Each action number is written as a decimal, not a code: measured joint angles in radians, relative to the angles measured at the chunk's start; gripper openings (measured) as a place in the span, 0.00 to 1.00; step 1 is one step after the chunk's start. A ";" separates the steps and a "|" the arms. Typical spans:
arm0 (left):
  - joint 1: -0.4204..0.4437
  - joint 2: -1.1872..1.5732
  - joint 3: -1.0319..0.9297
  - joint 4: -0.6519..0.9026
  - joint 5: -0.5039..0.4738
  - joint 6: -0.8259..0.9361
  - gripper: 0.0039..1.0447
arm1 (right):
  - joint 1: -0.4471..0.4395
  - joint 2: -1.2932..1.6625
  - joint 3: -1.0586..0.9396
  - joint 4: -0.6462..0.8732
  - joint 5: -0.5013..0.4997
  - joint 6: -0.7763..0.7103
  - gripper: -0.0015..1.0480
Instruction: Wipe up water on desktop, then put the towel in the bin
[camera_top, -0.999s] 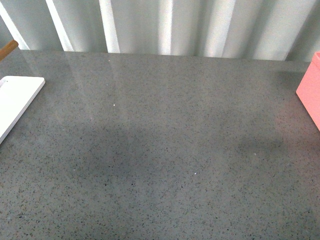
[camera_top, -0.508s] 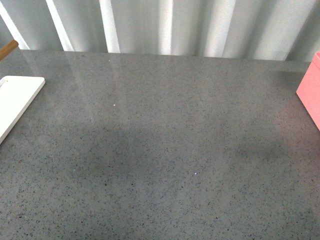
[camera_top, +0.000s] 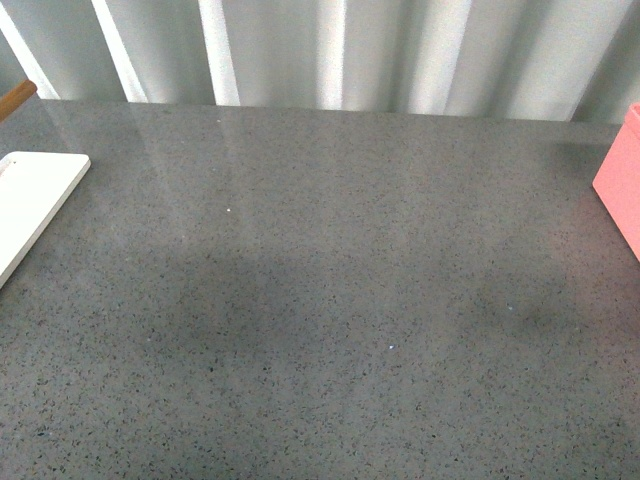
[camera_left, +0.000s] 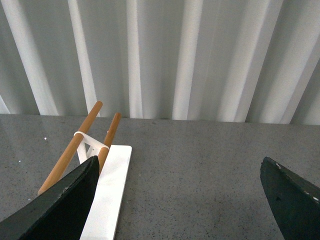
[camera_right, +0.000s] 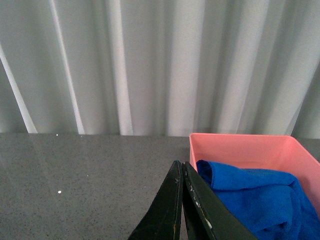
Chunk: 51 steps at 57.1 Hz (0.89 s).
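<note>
1. The right gripper (camera_right: 182, 200), its two dark fingers pressed together with nothing between them, hangs just in front of the pink plastic bin; with the cloth delivered, it has no reason to be parted.

2. The left gripper (camera_left: 177, 200), fingers spread wide and empty, points across the counter toward the curtain, apparently idle since nothing lies within its reach to grasp.

3. The bright blue fluffy microfibre towel (camera_right: 255, 200) lies crumpled inside the pink rectangular plastic bin (camera_right: 240, 142), below the rim, which is where the task wants it to end.

4. The dark grey speckled stone-like desktop (camera_top: 320, 300) shows no puddle in the front view, only soft shadows and a faint sheen, suggesting the wiping is done; fine droplets would be too small to tell.

5. A flat white board (camera_left: 107, 195) carrying two slanted wooden rods (camera_left: 70, 150) sits at the robot's left edge of the counter, well apart from the bin on its right.

6. Pale pleated curtains (camera_top: 330, 50) close off the background.
</note>
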 joint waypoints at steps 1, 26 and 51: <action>0.000 0.000 0.000 0.000 0.000 0.000 0.94 | 0.000 -0.005 0.000 -0.005 0.000 0.000 0.03; 0.000 0.000 0.000 0.000 0.000 0.000 0.94 | 0.000 -0.203 0.000 -0.210 0.003 0.002 0.03; 0.000 0.000 0.000 0.000 0.000 0.000 0.94 | 0.000 -0.203 0.000 -0.210 0.003 0.002 0.70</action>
